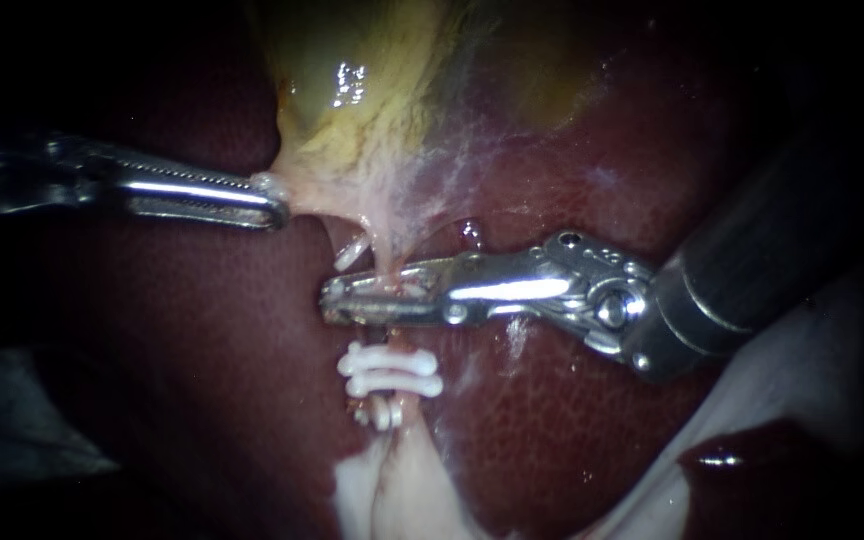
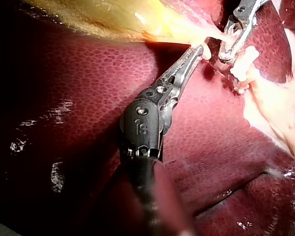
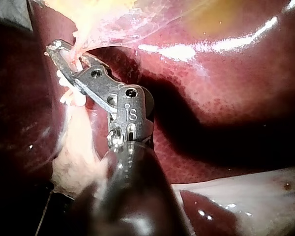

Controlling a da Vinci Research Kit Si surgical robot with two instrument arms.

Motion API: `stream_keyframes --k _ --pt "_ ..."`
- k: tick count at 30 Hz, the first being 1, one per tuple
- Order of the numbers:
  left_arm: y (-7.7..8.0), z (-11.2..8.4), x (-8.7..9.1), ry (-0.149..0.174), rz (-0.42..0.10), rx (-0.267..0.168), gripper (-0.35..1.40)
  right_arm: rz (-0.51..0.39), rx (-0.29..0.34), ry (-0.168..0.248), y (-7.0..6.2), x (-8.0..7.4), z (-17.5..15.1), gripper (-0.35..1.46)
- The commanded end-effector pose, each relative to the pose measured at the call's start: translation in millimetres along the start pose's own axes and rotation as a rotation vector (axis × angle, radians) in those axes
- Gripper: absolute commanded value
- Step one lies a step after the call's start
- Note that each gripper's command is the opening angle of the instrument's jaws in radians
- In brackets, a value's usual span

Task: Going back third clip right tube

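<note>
Endoscope view shows the left instrument [image 1: 270, 205] coming in from the left of the frame. Its jaws are pinched together on the pale edge of the gallbladder [image 1: 372, 90], which fills the upper middle. It looks like it pulls that edge sideways so the thin tube [image 1: 386, 264] under it is stretched straight and easy to reach.

The right instrument [image 1: 352, 300] comes in from the right and lies flat across the middle of the frame. Its jaws are closed together, one on each side of the tube. Their tips meet, so they seem to squeeze it. I cannot tell if a clip sits inside them.

Just below the jaws, a small stack of white clips [image 1: 392, 372] is already on the tube. The clips sit close together, and the jaws are right above them, near the gallbladder end.

The dark red liver [image 1: 202, 330] lies under everything like a bed.

I think the right instrument is placed so it can open and slide back off the tube without bumping the clips. It should go slowly, as the tube is thin and pulled tight.
</note>
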Motion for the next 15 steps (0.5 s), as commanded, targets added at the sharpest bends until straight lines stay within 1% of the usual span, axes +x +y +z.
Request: stream_keyframes --k 1,2,4,5,6,8,12,15 --pt "0.0 0.0 0.0 0.0 0.0 0.0 -0.35 -0.003 0.006 -0.002 0.1 -0.1 0.0 -0.35" --pt "0.0 0.0 0.0 0.0 0.0 0.0 -0.35 -0.003 0.017 -0.007 0.1 -0.1 0.0 -0.35" --pt "0.0 0.0 0.0 0.0 0.0 0.0 -0.35 -0.01 0.023 -0.01 0.3 -0.2 0.1 -0.09" --pt "0.0 0.0 0.0 0.0 0.0 0.0 -0.35 -0.04 0.017 -0.008 0.5 -0.3 0.2 0.1" --pt "0.0 0.0 0.0 0.0 0.0 0.0 -0.35 -0.053 0.008 -0.006 0.7 -0.4 0.3 0.22" --pt "0.0 0.0 0.0 0.0 0.0 0.0 -0.35 -0.06 -0.001 -0.003 1.2 -0.6 0.4 0.37" --pt "0.0 0.0 0.0 0.0 0.0 0.0 -0.35 -0.063 -0.033 -0.004 2.6 -1.3 0.2 0.45" --pt "0.0 0.0 0.0 0.0 0.0 0.0 -0.35 -0.065 -0.06 -0.027 3.9 -2.0 -0.2 0.46"
